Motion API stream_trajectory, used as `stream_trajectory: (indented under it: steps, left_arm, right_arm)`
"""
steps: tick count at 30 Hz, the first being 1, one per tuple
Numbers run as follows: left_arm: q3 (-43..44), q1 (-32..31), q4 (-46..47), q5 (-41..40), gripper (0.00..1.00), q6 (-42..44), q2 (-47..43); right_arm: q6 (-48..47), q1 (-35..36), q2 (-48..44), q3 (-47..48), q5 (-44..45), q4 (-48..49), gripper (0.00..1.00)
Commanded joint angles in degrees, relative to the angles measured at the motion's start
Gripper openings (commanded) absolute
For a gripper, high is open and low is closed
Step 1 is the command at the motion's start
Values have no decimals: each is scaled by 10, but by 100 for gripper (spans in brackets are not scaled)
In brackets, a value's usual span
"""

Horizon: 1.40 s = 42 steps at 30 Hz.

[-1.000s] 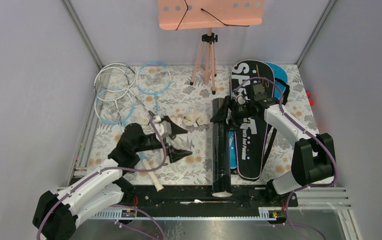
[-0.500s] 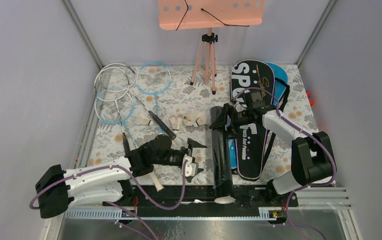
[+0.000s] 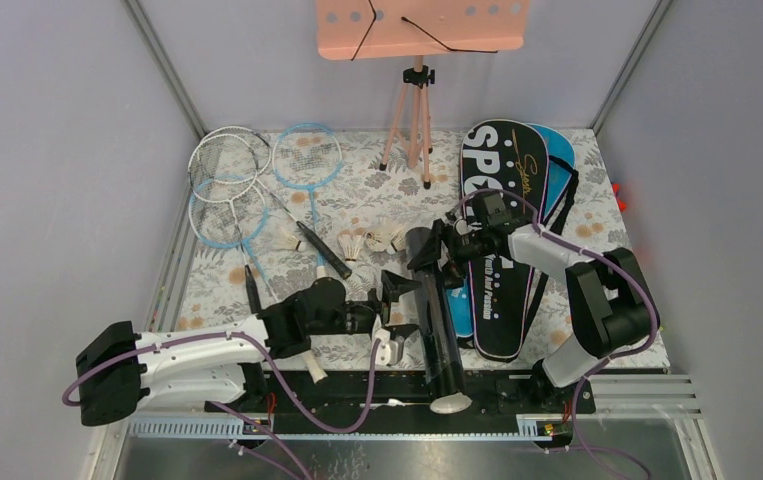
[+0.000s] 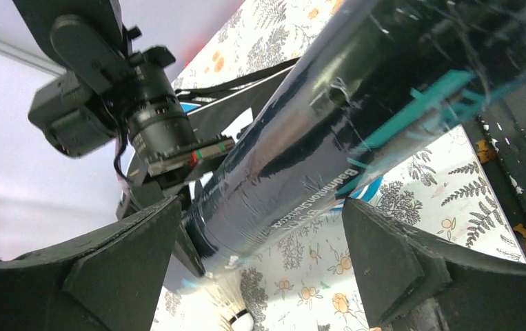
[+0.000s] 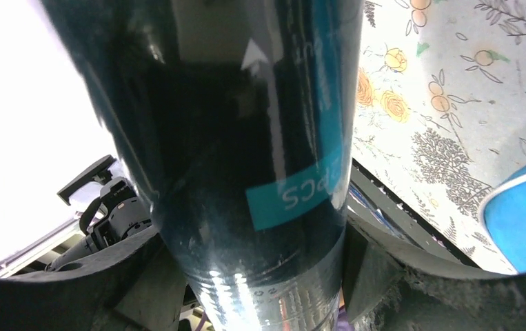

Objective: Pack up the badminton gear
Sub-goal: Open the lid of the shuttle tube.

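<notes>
Pale grey walls (image 3: 57, 150) on three sides — floral cloth (image 3: 357, 200) below.

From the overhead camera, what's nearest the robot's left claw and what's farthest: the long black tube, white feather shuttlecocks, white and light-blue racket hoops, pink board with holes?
From the left gripper, top view:
1. Long black tube, just in front of its open jaws.
2. White feather shuttlecocks, just beyond, mid-table.
3. White and light-blue racket hoops, far-left corner.
4. Pink perforated board, on the tripod at the back.
</notes>
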Motion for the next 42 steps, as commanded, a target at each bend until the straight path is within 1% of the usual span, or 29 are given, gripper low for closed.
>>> stream_trajectory:
  steps: [1, 8, 11, 14, 15, 17, 18, 19, 20, 22, 25, 26, 27, 29, 31, 33, 36, 39, 42]
  left_arm:
    - [1, -8, 44, 47, 99, 59, 2]
    - [24, -14, 32, 86, 99, 89, 33]
    - [41, -19, 29, 84, 99, 90, 57]
    - [54, -25, 40, 72, 99, 82, 79]
    - [57, -26, 45, 70, 98, 77, 83]
    - [58, -27, 56, 69, 93, 72, 86]
    - [56, -27, 64, 68, 87, 67, 86]
    - [55, -27, 68, 67, 77, 65, 84]
    - [54, -28, 72, 66, 69, 64, 83]
    - [48, -28, 87, 62, 58, 45, 77]
    - [42, -29, 101, 50, 52, 8, 62]
    - [40, -30, 101, 45, 51, -3, 55]
    - [40, -30, 101, 41, 49, -15, 48]
    - [38, -30, 103, 30, 44, -45, 31]
    - [36, -30, 108, 17, 40, -76, 17]
    - [29, -30, 126, 4, 37, -102, 2]
    - [5, -30, 175, -22, 33, -127, -17]
    - [-14, -30, 204, -51, 32, -148, -37]
    - [-19, -30, 200, -89, 31, -172, -60]
  right_arm:
    - [51, 26, 5, 2, -41, 43, 22]
    - [123, 51, 12, -13, -44, 109, 22]
    - [148, 62, 11, -21, -44, 137, 24]
    - [158, 69, 11, -28, -41, 142, 25]
    - [160, 70, 11, -33, -41, 162, 25]
    - [167, 71, 10, -43, -41, 177, 26]
    - [168, 72, 11, -46, -42, 183, 28]
    - [165, 72, 10, -48, -43, 185, 30]
    - [160, 72, 10, -49, -45, 186, 32]
    - [148, 72, 6, -49, -48, 185, 43]
    - [104, 72, -14, -41, -28, 155, 61]
    - [83, 72, -22, -35, -20, 111, 65]
    - [64, 72, -30, -28, -11, 89, 70]
    - [41, 71, -51, -26, 11, 66, 86]
    - [19, 71, -77, -23, 43, 39, 99]
    - [-3, 70, -96, -21, 61, 15, 100]
    - [-14, 65, -131, -32, 75, 8, 100]
    - [-30, 55, -172, -41, 108, -12, 100]
    - [-67, 35, -220, -40, 171, -61, 99]
